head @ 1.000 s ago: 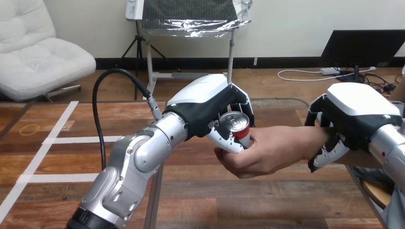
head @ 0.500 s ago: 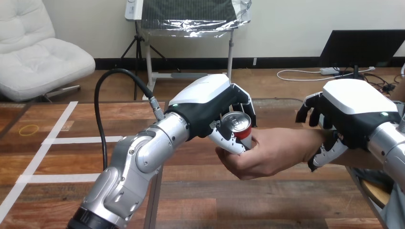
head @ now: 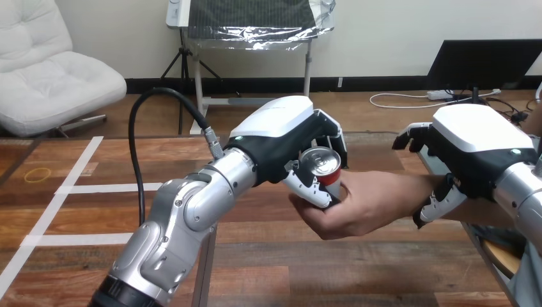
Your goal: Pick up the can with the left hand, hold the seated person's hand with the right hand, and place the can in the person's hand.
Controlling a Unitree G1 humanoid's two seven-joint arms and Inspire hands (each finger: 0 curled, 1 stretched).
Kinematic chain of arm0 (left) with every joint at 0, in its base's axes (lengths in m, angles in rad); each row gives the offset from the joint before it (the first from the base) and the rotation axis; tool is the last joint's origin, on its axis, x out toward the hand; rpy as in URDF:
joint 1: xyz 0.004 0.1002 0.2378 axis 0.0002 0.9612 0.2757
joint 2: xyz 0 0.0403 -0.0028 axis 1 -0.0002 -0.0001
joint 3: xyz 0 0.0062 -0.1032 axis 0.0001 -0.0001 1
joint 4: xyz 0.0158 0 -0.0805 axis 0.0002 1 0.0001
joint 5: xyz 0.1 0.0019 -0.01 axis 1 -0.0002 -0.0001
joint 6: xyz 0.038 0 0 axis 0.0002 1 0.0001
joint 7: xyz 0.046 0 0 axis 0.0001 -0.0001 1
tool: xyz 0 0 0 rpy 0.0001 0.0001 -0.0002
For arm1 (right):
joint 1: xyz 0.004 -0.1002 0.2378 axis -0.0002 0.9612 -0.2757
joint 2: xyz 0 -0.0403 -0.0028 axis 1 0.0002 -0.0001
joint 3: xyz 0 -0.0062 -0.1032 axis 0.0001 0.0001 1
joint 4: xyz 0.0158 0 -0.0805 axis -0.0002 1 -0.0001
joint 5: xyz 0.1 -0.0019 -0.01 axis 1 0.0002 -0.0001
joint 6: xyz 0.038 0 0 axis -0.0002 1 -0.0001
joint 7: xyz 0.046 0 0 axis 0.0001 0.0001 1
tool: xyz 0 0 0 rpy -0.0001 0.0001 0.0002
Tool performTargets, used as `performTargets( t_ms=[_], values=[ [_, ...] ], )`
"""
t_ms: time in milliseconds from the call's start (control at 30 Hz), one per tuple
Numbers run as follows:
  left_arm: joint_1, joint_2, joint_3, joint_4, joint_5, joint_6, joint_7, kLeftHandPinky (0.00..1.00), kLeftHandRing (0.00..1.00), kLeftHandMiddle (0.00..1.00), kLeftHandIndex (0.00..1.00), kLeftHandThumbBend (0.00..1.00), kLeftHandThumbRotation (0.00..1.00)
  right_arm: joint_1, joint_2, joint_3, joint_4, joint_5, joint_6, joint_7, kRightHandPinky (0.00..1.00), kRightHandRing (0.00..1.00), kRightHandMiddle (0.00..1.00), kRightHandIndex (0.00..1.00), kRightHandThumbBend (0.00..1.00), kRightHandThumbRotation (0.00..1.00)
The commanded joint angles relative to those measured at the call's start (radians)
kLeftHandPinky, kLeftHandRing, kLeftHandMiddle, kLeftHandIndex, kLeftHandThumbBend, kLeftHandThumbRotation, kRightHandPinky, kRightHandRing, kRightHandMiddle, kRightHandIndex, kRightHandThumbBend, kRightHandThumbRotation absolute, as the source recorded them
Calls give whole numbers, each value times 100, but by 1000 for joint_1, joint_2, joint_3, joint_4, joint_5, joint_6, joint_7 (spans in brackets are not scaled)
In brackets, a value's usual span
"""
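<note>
The can (head: 321,164) is red with a silver top. It is in the middle of the frame, up above the tabletop (head: 319,272). The left hand (head: 286,135) has its fingers (head: 311,187) curled tight round the can. The person's hand (head: 358,208) comes in from the right and wraps the can from below, so both hands are on it. The right hand (head: 476,144) sits over the person's wrist at the right of the frame. Its fingers (head: 409,136) are loose and lifted above the wrist, and its thumb is at the near side.
</note>
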Motion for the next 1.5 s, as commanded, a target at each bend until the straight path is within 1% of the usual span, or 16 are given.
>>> performTargets(
  t_ms=[0, 133, 300, 533, 600, 800, 833, 867, 1000, 1033, 1100, 1133, 1167, 1233, 1333, 1467],
  values=[
    [-72, -23, -30, -5, 1, -34, 3, 32, 38, 46, 50, 63, 0, -52, -13, -48, -37, -6, -13, -33, 68, 77, 80, 81, 86, 0],
    [-75, -9, -31, 0, 12, -55, 8, 33, 39, 47, 50, 63, 0, -45, -9, -51, -43, -10, -7, -29, 70, 79, 82, 82, 86, 0],
    [-79, 5, -35, 4, 35, -68, 8, 37, 46, 52, 54, 63, 1, -38, -8, -53, -48, -13, -6, -29, 74, 82, 86, 84, 86, 0],
    [-75, 12, -29, -13, 45, -51, -17, 42, 53, 59, 60, 62, 6, -30, -7, -52, -47, -23, -8, -36, 76, 86, 88, 86, 86, 1],
    [-73, 14, -26, -19, 43, -49, -23, 46, 59, 64, 64, 63, 8, -29, -6, -52, -46, -27, -7, -35, 77, 87, 89, 87, 86, 1],
    [-72, 24, -18, -35, 35, -37, -54, 54, 67, 72, 70, 63, 11, -24, -6, -51, -48, -35, -6, -35, 79, 88, 90, 88, 86, 1],
    [-74, 26, -16, -37, 28, -33, -66, 55, 68, 73, 71, 63, 12, -23, -6, -51, -48, -35, -5, -34, 79, 88, 90, 88, 86, 1],
    [-75, 27, -14, -38, 23, -30, -74, 58, 71, 75, 73, 63, 13, -23, -5, -51, -47, -34, -4, -33, 80, 88, 90, 88, 86, 1],
    [-83, 34, -9, -39, 0, -20, -115, 63, 75, 79, 77, 64, 15, -22, -6, -51, -49, -36, -2, -29, 80, 89, 90, 88, 85, 1],
    [-89, 38, -7, -39, -8, -14, -135, 64, 76, 80, 78, 64, 16, -22, -6, -52, -50, -35, -1, -27, 80, 89, 90, 88, 85, 1],
    [-95, 41, -5, -40, -17, -6, -158, 67, 78, 81, 80, 64, 18, -21, -6, -53, -52, -33, 0, -26, 80, 89, 90, 88, 85, 0],
    [-101, 43, 1, -39, -33, 6, -185, 68, 78, 82, 80, 65, 19, -22, -6, -54, -51, -31, 1, -23, 81, 89, 90, 88, 85, 0],
    [-105, 44, 5, -39, -45, 14, -202, 70, 80, 83, 82, 66, 21, -22, -6, -55, -51, -29, 2, -21, 81, 89, 90, 88, 84, 0],
    [-112, 47, 10, -41, -61, 27, -228, 72, 81, 84, 83, 67, 22, -23, -7, -56, -50, -27, 4, -19, 81, 89, 90, 88, 84, 0],
    [-118, 52, 13, -43, -71, 36, -247, 73, 82, 84, 84, 68, 23, -22, -7, -57, -48, -25, 4, -19, 81, 89, 90, 88, 84, 0],
    [-123, 60, 14, -46, -77, 40, -257, 73, 82, 84, 84, 70, 24, -22, -10, -58, -48, -26, 3, -19, 81, 89, 90, 88, 83, 0]
  ],
)
